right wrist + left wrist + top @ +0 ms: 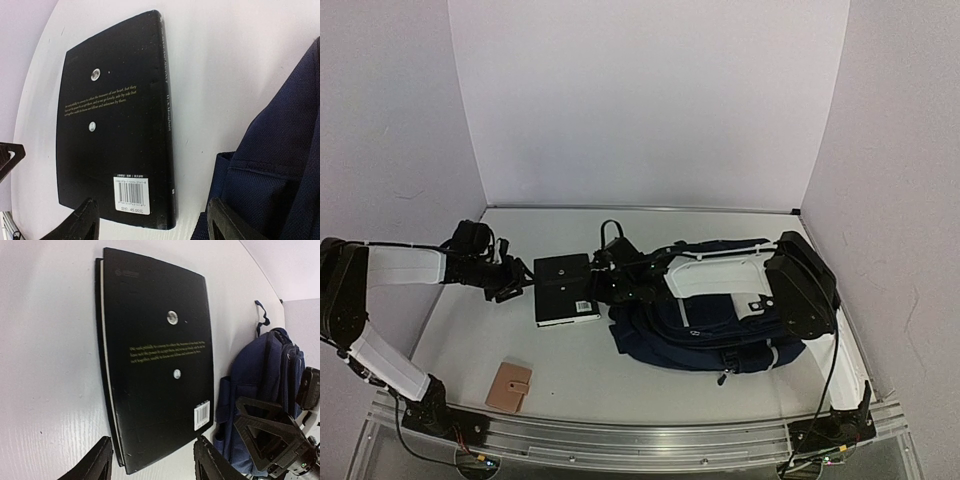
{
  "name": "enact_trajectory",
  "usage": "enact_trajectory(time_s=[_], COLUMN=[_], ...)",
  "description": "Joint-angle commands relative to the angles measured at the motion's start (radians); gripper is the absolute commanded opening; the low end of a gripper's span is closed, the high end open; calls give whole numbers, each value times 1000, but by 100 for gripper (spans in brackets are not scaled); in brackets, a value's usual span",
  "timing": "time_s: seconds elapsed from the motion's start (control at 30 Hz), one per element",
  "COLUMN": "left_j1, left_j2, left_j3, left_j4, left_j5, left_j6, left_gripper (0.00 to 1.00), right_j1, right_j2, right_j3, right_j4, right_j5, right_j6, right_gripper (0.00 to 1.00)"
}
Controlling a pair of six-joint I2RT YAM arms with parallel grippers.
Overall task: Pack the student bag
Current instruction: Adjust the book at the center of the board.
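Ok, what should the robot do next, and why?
Probably ease the open left gripper onto the black book's near edge to grip it. The book lies flat on the table beside the student bag, not inside, and the right gripper is open and empty too.

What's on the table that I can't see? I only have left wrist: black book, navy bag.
Observer: A tan wallet lies near the front-left of the table, apart from the book.
Operator: Right pincer?
Observer: The right pincer is open and hangs over the book's barcode end, with the student bag just beside it.
Operator: Book spine?
Observer: The spine faces the bag and carries light lettering, too small to read.
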Motion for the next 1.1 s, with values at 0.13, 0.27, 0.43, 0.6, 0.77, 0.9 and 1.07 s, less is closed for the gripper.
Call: enact_trajectory(time_s=[0.13, 0.27, 0.43, 0.6, 0.77, 0.9, 1.07], left_j1=[16, 17, 16, 16, 15, 17, 17], left_j2=[152, 191, 231, 258, 267, 264, 216], left_j3=[38, 39, 54, 65, 56, 17, -87], left_j4=[67, 106, 110, 104, 111, 142, 257], left_j5=[41, 74, 96, 110, 116, 123, 134], left_j6=[-89, -95, -82, -70, -69, -108, -197], left_gripper=[56, 54, 47, 37, 25, 16, 10], right_j1=[-31, -31, -36, -35, -36, -37, -37], right_j2=[83, 114, 163, 207, 227, 218, 176], right_j3=[95, 132, 174, 214, 226, 198, 111], right_j4=[-48, -49, -56, -61, -56, 6, 181], right_j5=[-97, -128, -153, -186, -241, -324, -443], right_j6=[-126, -146, -119, -90, -75, -40, 41], right_gripper=[69, 69, 68, 66, 65, 63, 59])
